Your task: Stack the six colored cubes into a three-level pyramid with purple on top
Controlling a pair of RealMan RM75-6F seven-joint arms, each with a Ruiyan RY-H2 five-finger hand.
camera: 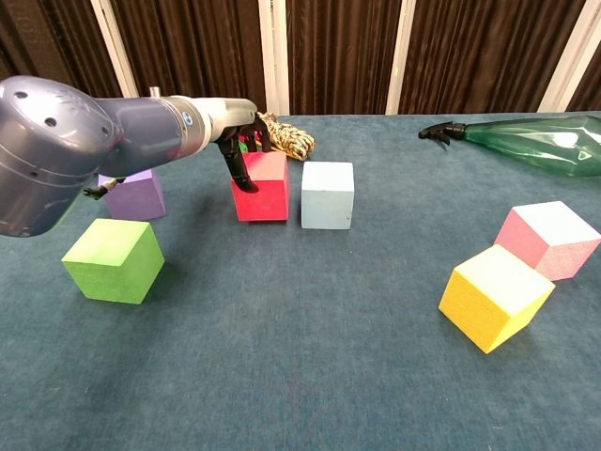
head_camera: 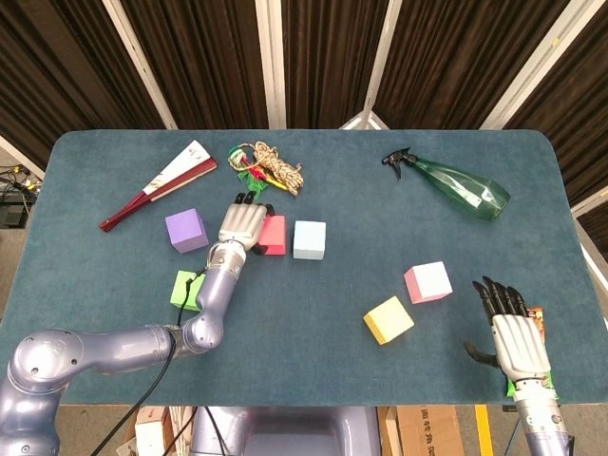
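My left hand (head_camera: 242,226) grips the red cube (head_camera: 275,236), thumb on its near face and fingers behind its far face. The red cube (camera: 263,186) sits just left of the light blue cube (head_camera: 309,239) (camera: 327,194), with a narrow gap between them. The purple cube (head_camera: 186,231) (camera: 134,197) is left of my hand, and the green cube (head_camera: 185,290) (camera: 113,259) lies nearer, partly behind my forearm. Yellow (head_camera: 388,319) (camera: 495,296) and pink (head_camera: 427,282) (camera: 549,239) cubes lie together at the right. My right hand (head_camera: 513,332) rests open at the near right, holding nothing.
A folded fan (head_camera: 157,185) lies at the back left. A coil of rope (head_camera: 269,166) (camera: 286,139) sits just behind the red cube. A green spray bottle (head_camera: 456,188) (camera: 535,143) lies at the back right.
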